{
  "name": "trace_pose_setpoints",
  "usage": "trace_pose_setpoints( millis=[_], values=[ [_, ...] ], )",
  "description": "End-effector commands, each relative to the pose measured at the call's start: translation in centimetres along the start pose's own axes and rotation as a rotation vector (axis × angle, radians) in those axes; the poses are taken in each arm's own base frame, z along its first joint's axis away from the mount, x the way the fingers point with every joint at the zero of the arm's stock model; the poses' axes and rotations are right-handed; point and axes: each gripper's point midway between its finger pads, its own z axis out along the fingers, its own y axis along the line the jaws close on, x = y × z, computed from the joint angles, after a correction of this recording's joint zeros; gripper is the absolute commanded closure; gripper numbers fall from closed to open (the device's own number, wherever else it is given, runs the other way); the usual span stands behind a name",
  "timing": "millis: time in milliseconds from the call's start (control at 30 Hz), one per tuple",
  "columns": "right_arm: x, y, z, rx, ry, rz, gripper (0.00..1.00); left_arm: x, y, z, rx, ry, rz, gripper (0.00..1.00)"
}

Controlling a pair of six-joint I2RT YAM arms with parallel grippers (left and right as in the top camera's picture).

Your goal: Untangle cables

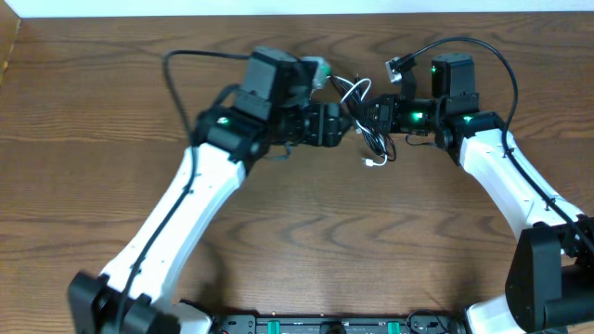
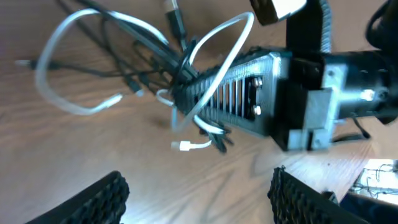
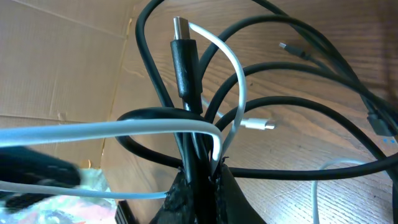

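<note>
Several looped rubbery cables, black and white, seemingly clenched in right claw, left claw released.

Tangled cables clog the far middle — near table lies open.

The right gripper has its jaws pinched tight on a bundle of cables. Above them a black plug with a metal tip stands upright. A white cable arches just beside it, and a white plug points right. Black cables sweep right over the wooden table. Cardboard fills the upper left.
</note>
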Motion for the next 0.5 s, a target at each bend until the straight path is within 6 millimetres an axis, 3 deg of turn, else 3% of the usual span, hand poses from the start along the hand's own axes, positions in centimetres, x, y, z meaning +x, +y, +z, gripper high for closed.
trace_pose_setpoints(
  millis=[0,200,367,467],
  values=[
    [-0.2,0.8,0.0,-0.014,0.000,-0.022,0.99,0.2,0.6,2.5,-0.010,0.019,0.022,0.25],
    [0.0,0.8,0.0,-0.011,0.006,-0.014,0.99,-1.5,3.5,4.7,-0.124,-0.047,0.034,0.25],
    [0.1,0.7,0.0,-0.009,0.010,-0.009,0.99,-2.9,3.1,5.0,-0.107,-0.100,0.054,0.29],
    [0.1,0.7,0.0,-0.009,0.010,-0.009,0.99,-3.7,2.8,5.0,-0.096,-0.134,0.068,0.41]
  ],
)
